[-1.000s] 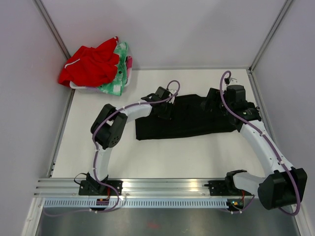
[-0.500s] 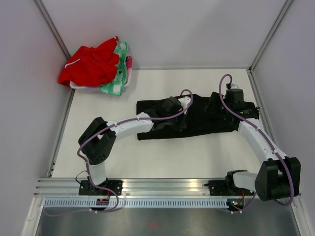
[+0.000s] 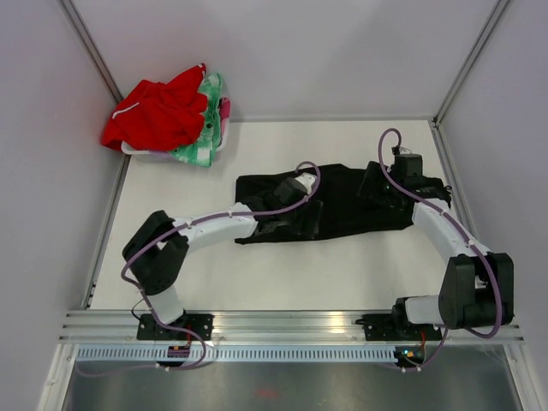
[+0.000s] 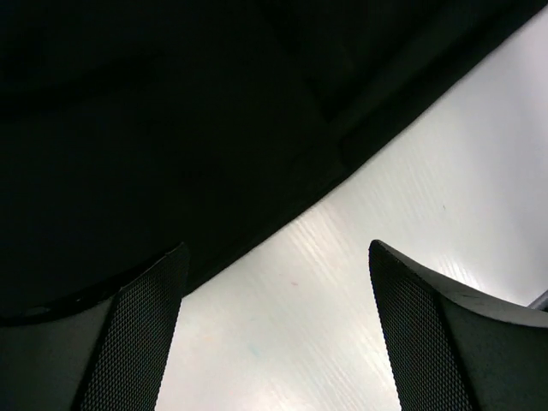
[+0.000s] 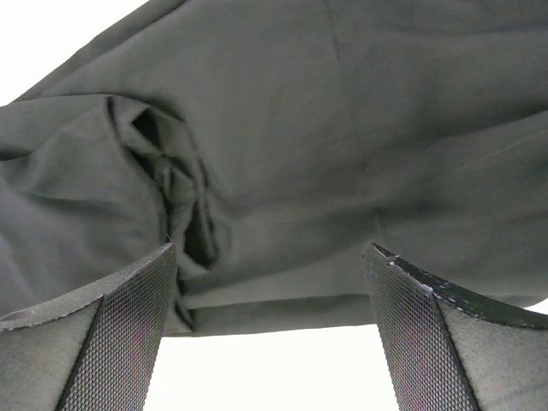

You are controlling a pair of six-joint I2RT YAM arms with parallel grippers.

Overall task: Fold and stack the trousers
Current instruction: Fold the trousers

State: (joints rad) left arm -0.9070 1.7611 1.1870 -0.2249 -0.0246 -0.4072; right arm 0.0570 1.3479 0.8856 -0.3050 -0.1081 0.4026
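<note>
Looking down on the trousers [image 3: 351,205], black and rumpled, laid out left to right across the far middle of the white table [image 3: 188,265]. Finding the left gripper [image 4: 278,257] low over their near-left edge, fingers parted wide, gripping nothing, dark hem and bare tabletop showing between the pads. Catching the right gripper [image 5: 270,253] above the right end, fingers just as wide apart, clamping nothing, a knot of creased fabric just beyond the tips. Spotting a red garment [image 3: 154,116] heaped on a green-and-pink cloth [image 3: 204,147] in the far-left corner, well apart from the trousers
</note>
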